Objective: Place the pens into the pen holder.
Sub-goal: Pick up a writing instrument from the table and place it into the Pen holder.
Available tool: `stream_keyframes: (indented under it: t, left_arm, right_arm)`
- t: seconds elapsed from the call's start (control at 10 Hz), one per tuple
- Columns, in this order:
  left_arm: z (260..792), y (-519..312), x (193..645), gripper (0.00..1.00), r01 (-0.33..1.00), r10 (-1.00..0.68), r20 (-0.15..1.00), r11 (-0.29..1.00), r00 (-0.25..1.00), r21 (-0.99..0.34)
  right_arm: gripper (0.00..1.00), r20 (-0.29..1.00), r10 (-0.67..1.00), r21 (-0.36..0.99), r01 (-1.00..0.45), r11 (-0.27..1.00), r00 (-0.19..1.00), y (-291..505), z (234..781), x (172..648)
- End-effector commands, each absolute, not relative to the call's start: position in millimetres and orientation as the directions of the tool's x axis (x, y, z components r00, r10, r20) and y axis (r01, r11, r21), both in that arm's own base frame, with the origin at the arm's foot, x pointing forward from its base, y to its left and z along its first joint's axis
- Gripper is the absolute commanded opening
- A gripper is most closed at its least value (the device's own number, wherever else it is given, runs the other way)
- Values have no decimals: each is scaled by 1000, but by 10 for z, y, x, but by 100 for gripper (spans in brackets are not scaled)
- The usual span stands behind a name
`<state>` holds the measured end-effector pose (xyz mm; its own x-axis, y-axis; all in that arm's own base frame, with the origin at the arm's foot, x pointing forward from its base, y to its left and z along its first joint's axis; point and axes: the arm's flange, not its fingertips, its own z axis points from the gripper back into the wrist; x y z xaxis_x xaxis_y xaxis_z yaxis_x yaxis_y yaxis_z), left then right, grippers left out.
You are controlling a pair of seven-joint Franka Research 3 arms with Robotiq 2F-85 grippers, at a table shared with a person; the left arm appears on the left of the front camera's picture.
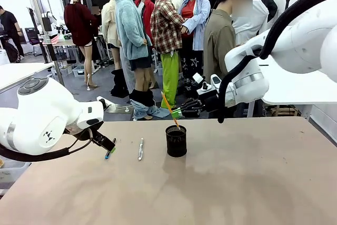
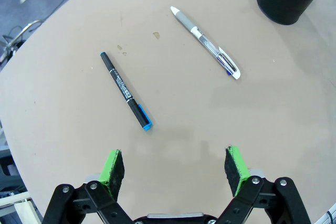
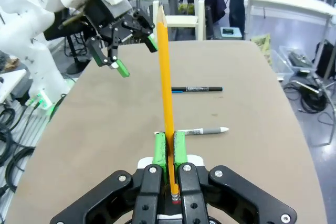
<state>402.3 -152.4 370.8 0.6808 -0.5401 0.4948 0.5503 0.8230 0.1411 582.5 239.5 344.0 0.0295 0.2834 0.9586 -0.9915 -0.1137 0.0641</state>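
The right pincer (image 3: pixel 169 141) is pinching the orange-yellow pencil (image 3: pixel 166 77) between its pads, holding it tilted above the pen holder (image 1: pixel 176 141) with the lower end dipping at the holder's mouth. The left pincer (image 2: pixel 176 163) is hanging spread wide just above the table (image 2: pixel 252 129), gripping nothing. The dark pen (image 2: pixel 125 88), blue-capped, is lying flat just beyond its fingertips. The silver-white pen (image 2: pixel 206 42) is lying between that pen and the holder, left of the holder.
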Motion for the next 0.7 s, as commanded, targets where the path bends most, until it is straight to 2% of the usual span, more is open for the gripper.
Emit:
stream_keyframes:
  t: [0.0, 0.3, 0.4, 0.6]
  left_arm:
    - [3714, -1508, 4025, 100, 548, -537, 497, 825, 682, 140]
    - [3714, -1508, 4025, 100, 548, -537, 497, 825, 682, 140]
    - [3714, -1508, 4025, 100, 548, -537, 497, 825, 682, 140]
    - [3714, -1508, 4025, 100, 548, -537, 497, 825, 682, 140]
  right_arm:
    - [0, 966, 260, 25, -993, -113, -5, 2461, 3386, 5932]
    - [2, 954, 300, 66, -990, -123, 27, 2484, 3335, 5908]
    - [11, 952, 306, 68, -990, -126, 26, 2489, 3335, 5905]
    - [50, 947, 319, 70, -992, -106, 33, 2456, 3331, 5879]
